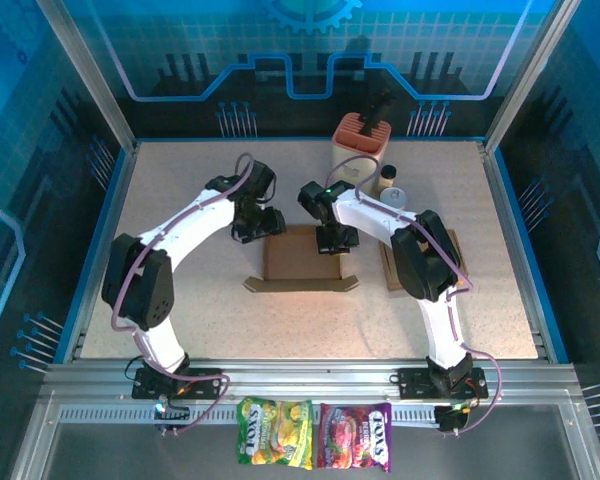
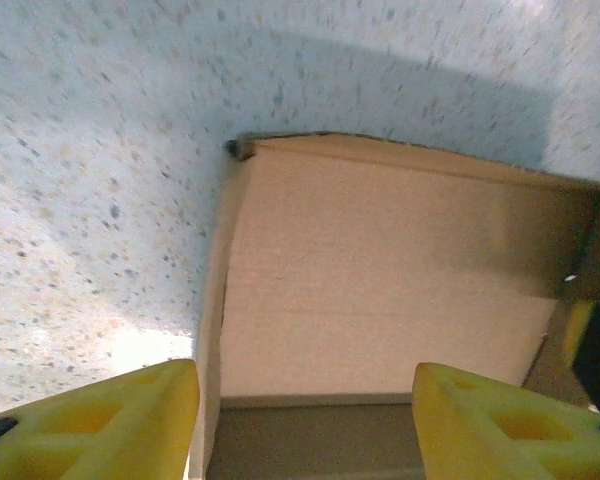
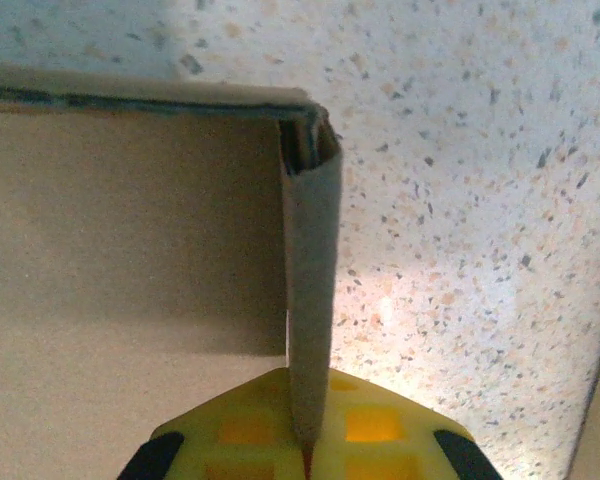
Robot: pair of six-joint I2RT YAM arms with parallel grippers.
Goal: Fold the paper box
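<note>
Just left of centre in the top view, the left gripper [image 1: 256, 228] is held over the rear left corner of the paper box [image 1: 302, 262], its yellow fingers [image 2: 130, 415] spread apart with nothing clamped. At mid-frame the box is laid on the speckled table [image 1: 180, 300]. Right of centre, its right wall is pinched by the closed right gripper [image 1: 336, 240].

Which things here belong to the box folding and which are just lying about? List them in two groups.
Job in hand: paper box; right gripper, shut on its side wall; left gripper, open at its edge.

Lying about: pink holder; small jar; candy bags at the near rail; flat cardboard on the right.
</note>
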